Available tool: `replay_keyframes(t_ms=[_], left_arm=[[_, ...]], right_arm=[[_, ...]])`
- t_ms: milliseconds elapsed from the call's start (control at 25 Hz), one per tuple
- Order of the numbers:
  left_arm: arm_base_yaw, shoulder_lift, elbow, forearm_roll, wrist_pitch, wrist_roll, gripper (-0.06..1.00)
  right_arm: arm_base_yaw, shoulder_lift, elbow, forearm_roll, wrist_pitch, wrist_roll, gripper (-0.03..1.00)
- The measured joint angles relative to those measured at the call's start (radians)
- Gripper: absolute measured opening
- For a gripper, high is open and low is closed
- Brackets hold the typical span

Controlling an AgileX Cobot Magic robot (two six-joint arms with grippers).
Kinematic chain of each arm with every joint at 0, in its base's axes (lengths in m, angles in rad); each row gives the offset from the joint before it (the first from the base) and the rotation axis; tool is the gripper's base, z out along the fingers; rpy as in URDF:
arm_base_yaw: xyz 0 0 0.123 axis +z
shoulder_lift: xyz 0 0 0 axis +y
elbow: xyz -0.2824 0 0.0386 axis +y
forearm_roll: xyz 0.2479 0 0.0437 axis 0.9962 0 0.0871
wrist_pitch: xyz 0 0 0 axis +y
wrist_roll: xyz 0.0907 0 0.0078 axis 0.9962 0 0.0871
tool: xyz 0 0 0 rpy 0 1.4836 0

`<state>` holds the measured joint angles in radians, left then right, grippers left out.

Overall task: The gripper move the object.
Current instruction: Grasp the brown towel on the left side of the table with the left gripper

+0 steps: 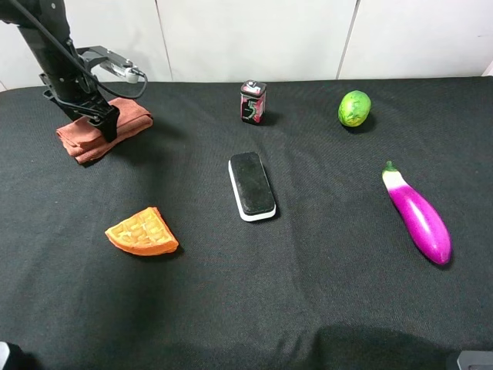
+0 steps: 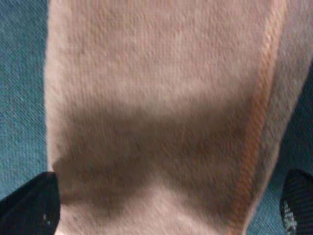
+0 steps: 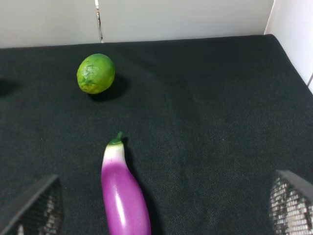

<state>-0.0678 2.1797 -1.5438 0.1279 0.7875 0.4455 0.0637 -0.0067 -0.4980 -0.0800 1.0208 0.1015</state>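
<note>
The rust-brown folded towel [image 1: 91, 136] lies on the black cloth at the far left. My left gripper [image 1: 98, 117] is down on top of it, at its middle. In the left wrist view the towel [image 2: 161, 98] fills the picture and the gripper [image 2: 164, 198] is open, its dark fingertips [image 2: 30, 205] standing at either side of the towel's width. I cannot tell whether the fingers touch the cloth. My right gripper [image 3: 164, 203] is open and empty, its mesh fingertips [image 3: 36, 205] apart above the eggplant.
An orange waffle wedge [image 1: 142, 231] lies at front left. A black and white eraser block [image 1: 251, 186] is in the middle, a small battery [image 1: 253, 101] behind it. A green lime [image 1: 354, 108] [image 3: 96, 73] and a purple eggplant [image 1: 418, 213] [image 3: 123, 193] lie to the right.
</note>
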Motion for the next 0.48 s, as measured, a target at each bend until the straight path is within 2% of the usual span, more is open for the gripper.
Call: replay_keyframes(t_ms=[480], left_arm=[[0.000, 0.048, -0.026, 0.000, 0.000, 0.036, 0.93]], right_arm=[[0.000, 0.000, 0.000, 0.000, 0.000, 0.000, 0.64]])
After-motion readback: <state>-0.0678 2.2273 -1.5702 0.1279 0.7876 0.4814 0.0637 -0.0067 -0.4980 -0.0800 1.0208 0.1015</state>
